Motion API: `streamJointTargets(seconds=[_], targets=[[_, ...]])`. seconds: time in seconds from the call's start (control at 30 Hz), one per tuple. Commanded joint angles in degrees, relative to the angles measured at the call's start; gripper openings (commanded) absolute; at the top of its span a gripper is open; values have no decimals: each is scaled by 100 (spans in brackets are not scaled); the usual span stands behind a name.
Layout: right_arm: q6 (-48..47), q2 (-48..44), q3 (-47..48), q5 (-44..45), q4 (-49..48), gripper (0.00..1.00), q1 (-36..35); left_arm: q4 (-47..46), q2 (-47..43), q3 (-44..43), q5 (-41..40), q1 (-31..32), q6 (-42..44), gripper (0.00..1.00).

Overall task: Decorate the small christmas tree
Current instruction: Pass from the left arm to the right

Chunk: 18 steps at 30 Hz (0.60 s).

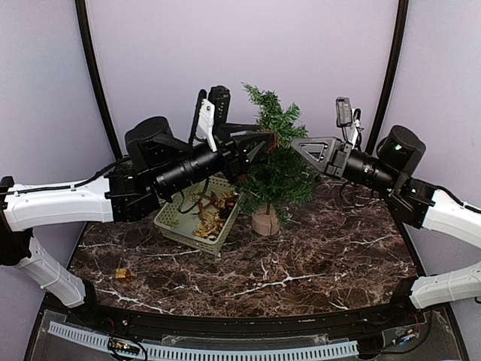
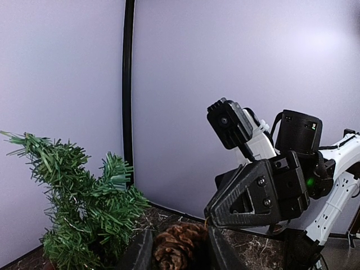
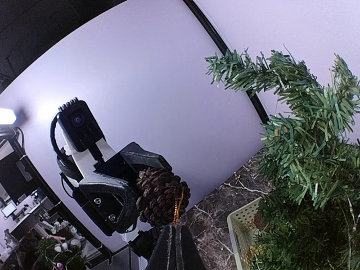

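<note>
The small christmas tree [image 1: 279, 169] stands on its round wooden base [image 1: 264, 221] at the middle back of the table. It also shows in the left wrist view [image 2: 79, 208] and in the right wrist view [image 3: 306, 169]. My left gripper [image 1: 263, 143] is raised beside the upper branches and is shut on a brown pine cone [image 2: 179, 247]. My right gripper [image 1: 295, 145] faces it from the right. Its fingers [image 3: 175, 239] are pressed together on the cone's gold hanging string [image 3: 180, 205], just to the right of the pine cone [image 3: 162, 194].
A pale green plastic basket [image 1: 177, 222] of gold and brown ornaments sits left of the tree's base, and its corner shows in the right wrist view [image 3: 241, 222]. A small gold ornament [image 1: 122, 275] lies on the dark marble table [image 1: 316, 263] at front left.
</note>
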<state>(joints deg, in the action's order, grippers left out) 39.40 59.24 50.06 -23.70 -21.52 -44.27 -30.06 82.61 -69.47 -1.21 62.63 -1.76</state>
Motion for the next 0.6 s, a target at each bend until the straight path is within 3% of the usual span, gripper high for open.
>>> streamJointTargets(seconds=[0.0, 0.13, 0.2, 0.3, 0.37, 0.57], targets=[[-54, -35, 80, 68, -387, 0, -63, -214, -69, 47, -54, 30, -33, 34], [-155, -147, 25, 302, -352, 0, -62, -210, -69, 55, -54, 31, -35, 35], [-293, -217, 57, 522, -203, 0, -63, -175, -82, 60, -46, 35, -46, 42], [-707, -310, 307, 894, 417, 0, -59, -99, -154, 103, -26, 30, -81, 66], [-1029, -325, 580, 1096, 910, 0, -54, -66, -230, 155, -27, 30, -125, 75], [-1861, -263, 1215, 1821, 2204, 0, -54, 582, -375, -76, -105, 18, -230, 83]])
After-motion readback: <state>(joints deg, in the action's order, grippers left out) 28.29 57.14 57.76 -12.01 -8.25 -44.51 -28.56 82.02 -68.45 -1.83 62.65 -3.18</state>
